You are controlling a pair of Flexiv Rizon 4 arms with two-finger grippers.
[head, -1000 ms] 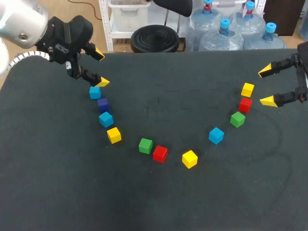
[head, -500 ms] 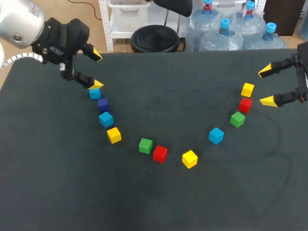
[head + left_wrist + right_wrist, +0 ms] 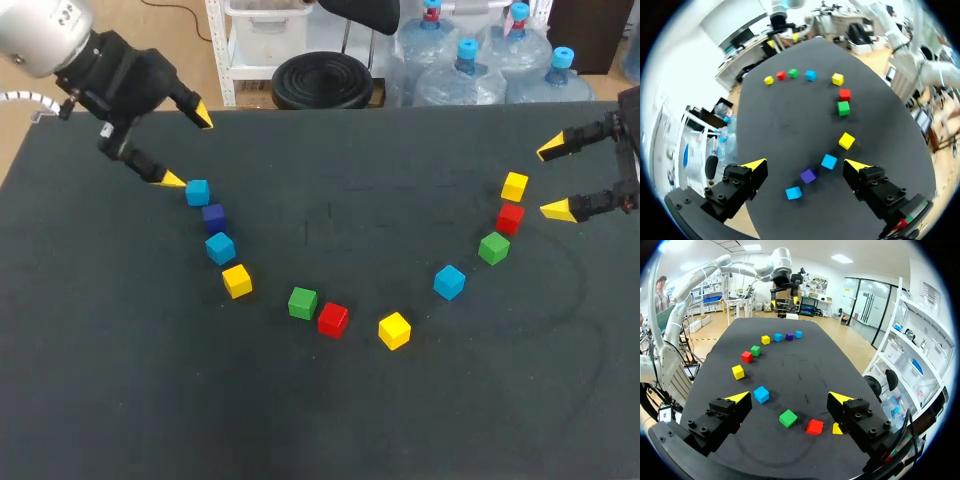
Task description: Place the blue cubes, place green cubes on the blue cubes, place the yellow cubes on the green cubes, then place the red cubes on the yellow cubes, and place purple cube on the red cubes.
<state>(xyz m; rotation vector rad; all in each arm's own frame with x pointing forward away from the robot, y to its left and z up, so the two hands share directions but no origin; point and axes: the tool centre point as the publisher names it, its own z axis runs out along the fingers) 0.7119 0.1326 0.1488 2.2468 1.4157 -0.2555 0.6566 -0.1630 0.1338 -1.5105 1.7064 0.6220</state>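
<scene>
On matte table (image 3: 330, 420), arc of smooth cubes (image 3: 333, 319), left hand (image 3: 188, 147) wide, right hand (image 3: 553, 178) wide

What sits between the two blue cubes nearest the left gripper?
Only the purple cube, in line between the first blue cube and the second blue cube. The head view shows this plainly, and the left wrist view agrees.
</scene>
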